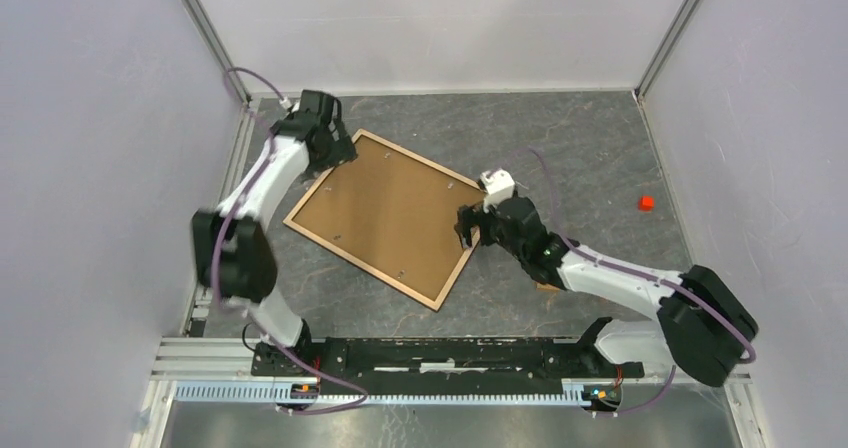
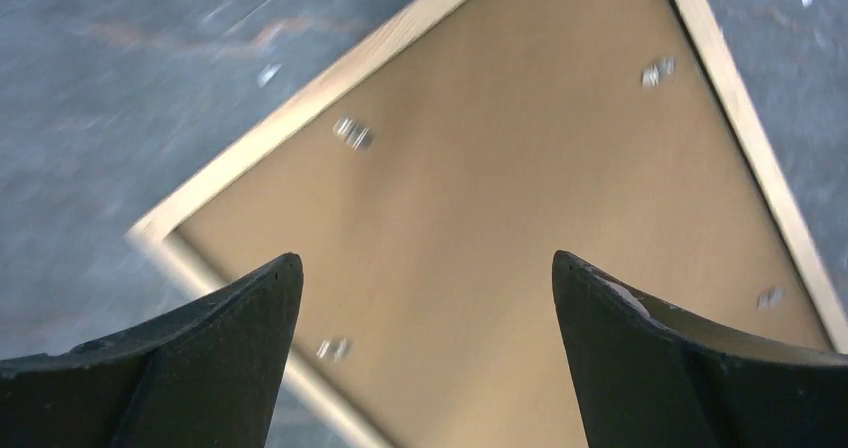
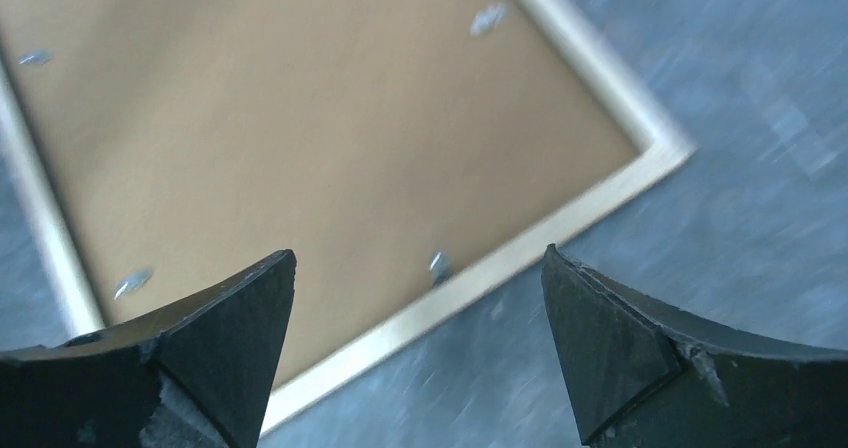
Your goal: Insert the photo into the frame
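The frame lies flat and turned at an angle on the grey table. Its light wood rim surrounds a plain brown backing board with small metal tabs along the edges. The photo is hidden. My left gripper hovers open over the frame's far left corner. The left wrist view shows the gripper above the board and rim. My right gripper is open over the frame's right edge. In the right wrist view the gripper spans the rim, and the board lies beyond it. Neither holds anything.
A small red object sits on the table at the right. White walls close in the left, right and back sides. An aluminium rail carries the arm bases along the near edge.
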You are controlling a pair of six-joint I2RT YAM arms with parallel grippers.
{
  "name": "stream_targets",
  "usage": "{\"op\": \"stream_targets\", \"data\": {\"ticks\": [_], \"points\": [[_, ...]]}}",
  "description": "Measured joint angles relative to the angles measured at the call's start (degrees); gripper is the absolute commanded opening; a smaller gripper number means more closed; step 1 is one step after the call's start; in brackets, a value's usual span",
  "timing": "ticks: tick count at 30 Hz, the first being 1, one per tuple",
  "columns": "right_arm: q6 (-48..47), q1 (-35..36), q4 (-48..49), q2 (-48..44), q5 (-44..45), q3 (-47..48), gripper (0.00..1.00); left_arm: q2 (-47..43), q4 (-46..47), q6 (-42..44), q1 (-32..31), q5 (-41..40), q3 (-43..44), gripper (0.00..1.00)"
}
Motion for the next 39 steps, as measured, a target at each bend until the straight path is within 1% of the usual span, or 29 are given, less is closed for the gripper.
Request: {"op": "stream_targets", "data": {"ticks": [2,3,5,6,7,8,9,11,14,15,16,20,21,22,23,24,27,30,31,34,36,39], "points": [[-7.30,-0.22,-1.99,3.56,3.63,6.69,0.98,-11.04,-1.11,-0.42,-2.29,-3.04,-7.28,1.00],[-10.51,-0.35,-2.84,6.05,5.60,10.36,0.98,-17.97,-0.81,-1.75,-4.04,-4.37,-12.11,1.00],[-15.67,-0.74,-3.98,12.70,10.10,18.64,0.98,-30.01,-1.53,-4.94,-8.76,-5.90,-20.06,1.00],[-18.49,-0.98,-4.48,18.34,13.05,24.96,0.98,-34.49,-2.21,-7.17,-12.00,-6.69,-23.67,1.00],[-18.75,-1.29,-4.46,18.95,13.29,25.62,0.98,-37.18,-3.13,-8.96,-14.56,-7.30,-25.90,1.00],[-19.71,-2.03,-5.81,22.23,14.14,29.29,0.98,-39.80,-3.91,-11.85,-18.51,-8.28,-28.65,1.00],[-20.15,-2.67,-6.58,24.87,14.14,32.20,0.98,-41.13,-4.92,-15.06,-22.34,-8.72,-31.52,1.00],[-20.76,-4.46,-8.39,31.12,13.18,39.36,0.98,-41.03,-6.10,-19.89,-26.60,-8.61,-35.69,1.00],[-21.29,-6.71,-10.34,38.51,9.70,47.58,0.98,-38.16,-7.43,-27.45,-30.42,-8.66,-42.36,1.00],[-21.33,-7.34,-10.56,39.93,8.09,48.78,0.98,-38.07,-7.45,-29.20,-31.10,-8.57,-43.93,0.96],[-21.31,-8.15,-10.69,41.27,6.25,49.44,0.98,-38.47,-6.75,-32.15,-31.58,-8.07,-46.64,0.94],[-18.36,-11.37,-10.78,44.76,-2.69,49.68,0.96,-38.99,-2.69,-37.42,-31.76,-6.95,-51.08,0.88],[-17.40,-12.24,-10.73,45.53,-4.83,49.68,0.95,-38.62,-1.53,-38.62,-31.76,-6.73,-51.60,0.85],[-16.44,-13.11,-10.62,46.27,-6.91,49.68,0.94,-37.94,-0.33,-39.50,-31.67,-6.54,-51.69,0.80],[-15.69,-14.01,-10.51,47.01,-8.85,49.68,0.91,-37.03,1.31,-40.09,-31.32,-6.16,-51.69,0.77],[-15.02,-14.71,-10.36,47.69,-10.49,49.68,0.88,-36.13,2.84,-40.37,-30.91,-5.55,-51.69,0.77],[-13.35,-16.55,-10.14,49.37,-14.93,49.68,0.84,-32.41,8.00,-41.38,-29.27,-3.74,-51.69,0.77],[-11.61,-17.11,-9.33,49.57,-16.92,48.59,0.79,-30.16,10.23,-41.62,-28.11,-2.93,-51.19,0.73],[-11.02,-16.98,-8.61,49.22,-17.44,47.45,0.76,-29.86,11.37,-41.64,-27.52,-2.64,-51.12,0.70],[-9.25,-16.13,-4.02,46.25,-17.75,40.44,0.68,-29.42,12.59,-41.68,-25.42,-2.05,-51.12,0.54],[-7.80,-16.00,-2.29,43.47,-16.35,35.91,0.62,-29.44,11.17,-41.66,-24.02,-2.14,-51.32,0.52],[-5.03,-16.33,-1.05,40.68,-14.58,31.74,0.58,-29.18,10.86,-41.66,-22.67,-2.25,-51.19,0.44]]}}
